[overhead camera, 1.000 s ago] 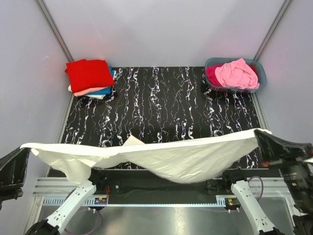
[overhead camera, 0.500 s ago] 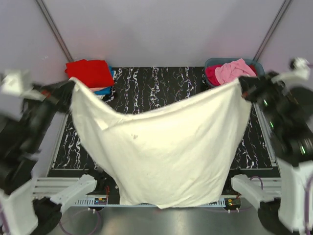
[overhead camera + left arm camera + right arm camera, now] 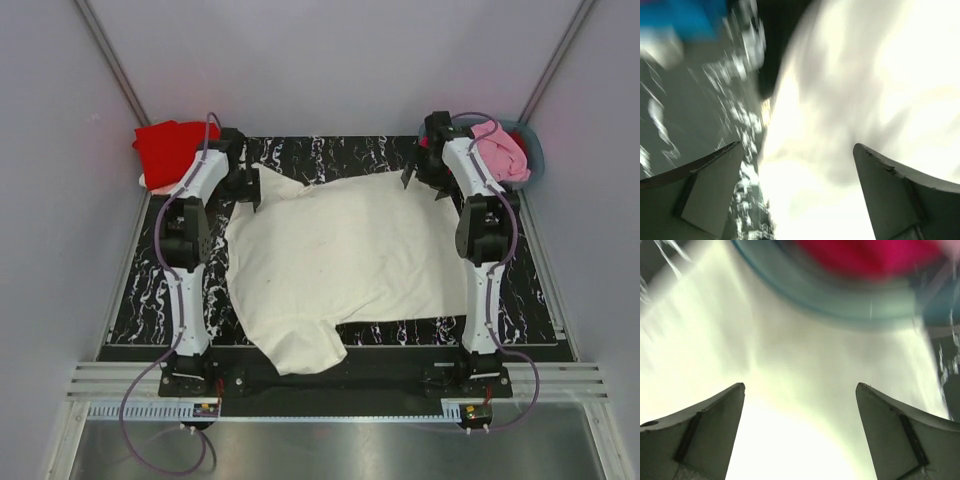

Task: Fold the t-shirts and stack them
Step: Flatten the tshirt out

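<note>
The cream t-shirt (image 3: 340,260), hoisted between my arms a moment ago, now lies spread on the bench (image 3: 330,155). I see my left pincer (image 3: 799,150) and right pincer (image 3: 801,387) gaping wide, empty, over its far corners.

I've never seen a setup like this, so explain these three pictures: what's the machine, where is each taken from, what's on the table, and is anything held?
These are two robot arms bolted at the near edge of the table. The wide picture looks down from above. The other two come from a camera on each wrist and show the left gripper and right gripper, both open and holding nothing. A cream t-shirt lies spread out beneath them. A red-topped pile of shirts sits far left, and a tub with a pink shirt far right.
</note>
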Controlling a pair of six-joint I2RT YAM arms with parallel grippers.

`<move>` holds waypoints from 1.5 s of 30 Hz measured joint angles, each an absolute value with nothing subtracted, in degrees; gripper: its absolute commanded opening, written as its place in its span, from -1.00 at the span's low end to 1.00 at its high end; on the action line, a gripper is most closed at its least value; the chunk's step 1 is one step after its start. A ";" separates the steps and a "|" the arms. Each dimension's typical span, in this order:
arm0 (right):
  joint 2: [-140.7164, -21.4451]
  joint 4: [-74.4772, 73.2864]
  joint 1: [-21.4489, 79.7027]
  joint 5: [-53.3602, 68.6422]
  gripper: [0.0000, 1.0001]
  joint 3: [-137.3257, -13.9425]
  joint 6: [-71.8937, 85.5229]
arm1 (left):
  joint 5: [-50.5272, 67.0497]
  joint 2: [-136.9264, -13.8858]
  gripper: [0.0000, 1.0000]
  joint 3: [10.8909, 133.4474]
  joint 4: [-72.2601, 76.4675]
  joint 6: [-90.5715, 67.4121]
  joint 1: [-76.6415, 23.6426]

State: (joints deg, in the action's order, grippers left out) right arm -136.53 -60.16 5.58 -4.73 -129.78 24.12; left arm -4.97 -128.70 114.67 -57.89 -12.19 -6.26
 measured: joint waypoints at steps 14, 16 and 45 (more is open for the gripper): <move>-93.91 -45.28 8.73 3.79 0.99 -95.48 26.20 | -3.53 -75.09 0.97 84.47 -47.81 -16.71 -8.75; -93.97 -43.66 10.44 4.43 0.99 -89.71 26.65 | -3.14 -71.68 0.94 77.10 -45.82 -18.24 -10.48; -89.43 -29.10 18.92 9.26 0.99 -49.30 31.40 | 4.49 -73.41 0.79 38.81 -29.69 -39.70 -23.68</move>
State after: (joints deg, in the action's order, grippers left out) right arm -89.43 -29.10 18.92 9.26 -49.30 31.40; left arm 4.49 -73.41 38.81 -29.69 -39.70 -23.68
